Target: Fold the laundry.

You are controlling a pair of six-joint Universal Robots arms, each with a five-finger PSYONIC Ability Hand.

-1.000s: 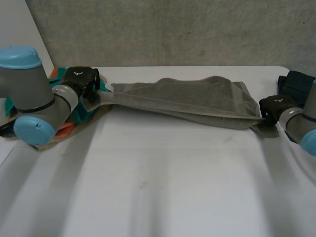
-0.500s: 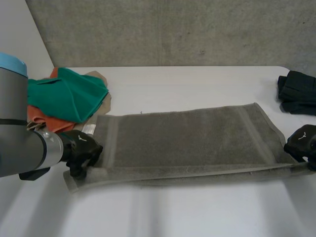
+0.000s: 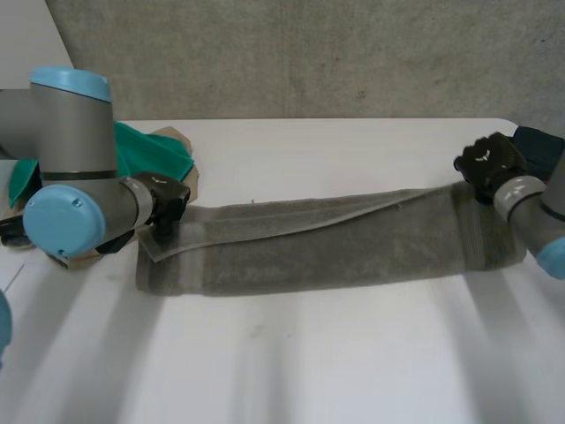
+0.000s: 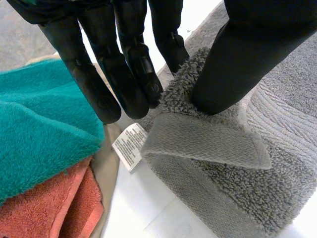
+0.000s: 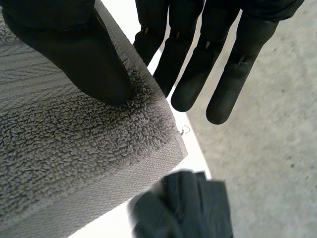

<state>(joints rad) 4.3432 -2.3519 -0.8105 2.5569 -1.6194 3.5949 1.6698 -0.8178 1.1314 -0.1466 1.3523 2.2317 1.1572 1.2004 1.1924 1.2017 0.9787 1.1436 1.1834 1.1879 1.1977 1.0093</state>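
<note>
A long grey towel (image 3: 335,252) lies across the table, its upper layer lifted off the lower one along the far edge. My left hand (image 3: 164,200) pinches the towel's left corner (image 4: 198,104) between thumb (image 4: 233,59) and fingers (image 4: 126,69); a white label (image 4: 130,147) hangs beside that corner. My right hand (image 3: 485,160) holds the right corner a little above the table. There the thumb (image 5: 74,49) presses on top of the grey towel (image 5: 74,148), with the fingers (image 5: 198,54) behind its edge.
A teal towel (image 3: 152,152) lies on an orange one (image 4: 49,208) and a beige cloth (image 4: 106,168) at the back left, close to my left hand. A dark folded cloth (image 3: 540,141) lies at the far right, just beyond my right hand. The concrete wall stands behind the table.
Both hands have moved away from the near side toward the far side, carrying the towel's near edge over the rest, so the towel now looks narrower.
</note>
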